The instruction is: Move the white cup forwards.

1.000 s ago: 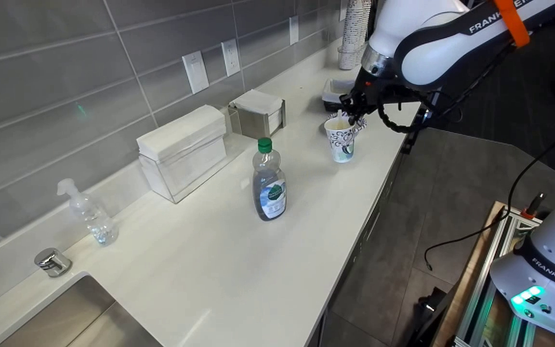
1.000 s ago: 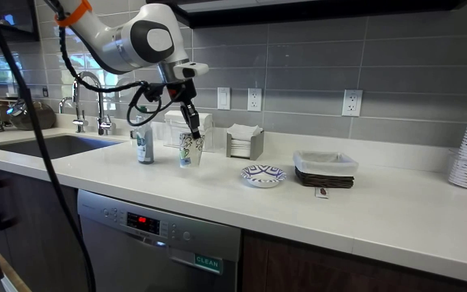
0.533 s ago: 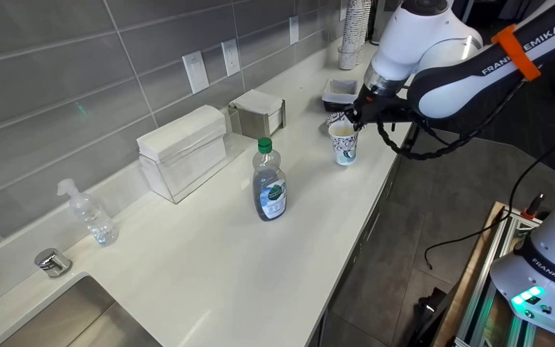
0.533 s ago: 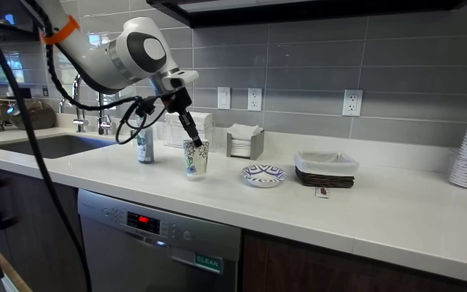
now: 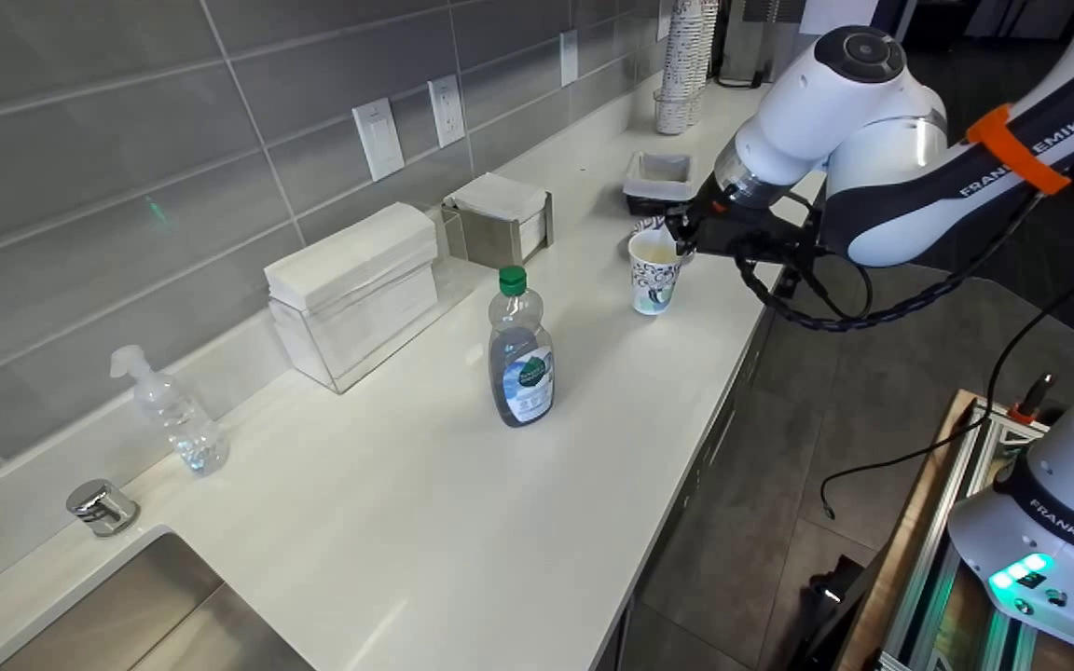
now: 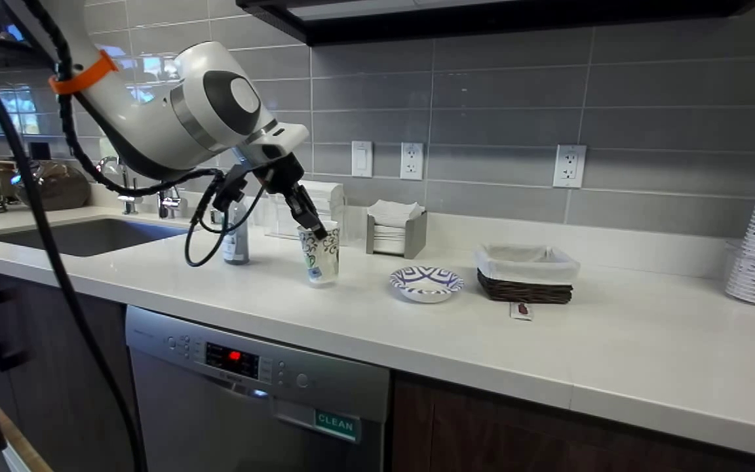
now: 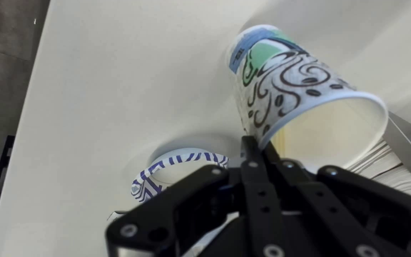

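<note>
In an exterior view, I have the white cup [image 5: 654, 281] right of centre; in an exterior view, near centre, left of the patterned dish [image 6: 426, 284]. In the wrist view it is at upper right, my jaws almost together, pinching its rim.

I see the gripper [image 7: 260, 147] pinching the white cup [image 7: 287, 78] by its near rim, a dish [image 7: 177, 170] left in the wrist view
</note>
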Action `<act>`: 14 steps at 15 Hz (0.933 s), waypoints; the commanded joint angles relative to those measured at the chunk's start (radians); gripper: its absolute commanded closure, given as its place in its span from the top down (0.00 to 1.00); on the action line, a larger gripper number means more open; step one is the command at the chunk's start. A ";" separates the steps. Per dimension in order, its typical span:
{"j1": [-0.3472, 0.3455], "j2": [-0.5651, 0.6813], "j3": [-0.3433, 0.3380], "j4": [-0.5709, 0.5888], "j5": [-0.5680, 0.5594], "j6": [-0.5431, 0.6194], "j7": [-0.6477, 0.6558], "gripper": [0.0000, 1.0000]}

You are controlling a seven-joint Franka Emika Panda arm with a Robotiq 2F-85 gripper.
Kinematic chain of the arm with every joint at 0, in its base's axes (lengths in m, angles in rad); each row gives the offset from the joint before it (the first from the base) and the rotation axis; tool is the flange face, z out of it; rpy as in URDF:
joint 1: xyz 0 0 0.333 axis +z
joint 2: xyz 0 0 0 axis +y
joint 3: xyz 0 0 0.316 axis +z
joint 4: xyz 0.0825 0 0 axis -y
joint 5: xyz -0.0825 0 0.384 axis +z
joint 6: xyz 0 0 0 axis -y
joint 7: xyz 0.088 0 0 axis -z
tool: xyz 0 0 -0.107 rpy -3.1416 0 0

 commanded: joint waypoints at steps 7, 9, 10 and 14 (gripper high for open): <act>-0.084 0.029 0.069 0.001 -0.059 0.051 0.164 0.52; -0.068 0.028 0.054 0.001 -0.043 0.056 0.141 0.67; -0.048 0.029 0.036 0.002 -0.020 0.063 0.117 0.76; 0.170 0.065 -0.149 0.030 0.154 0.070 -0.089 1.00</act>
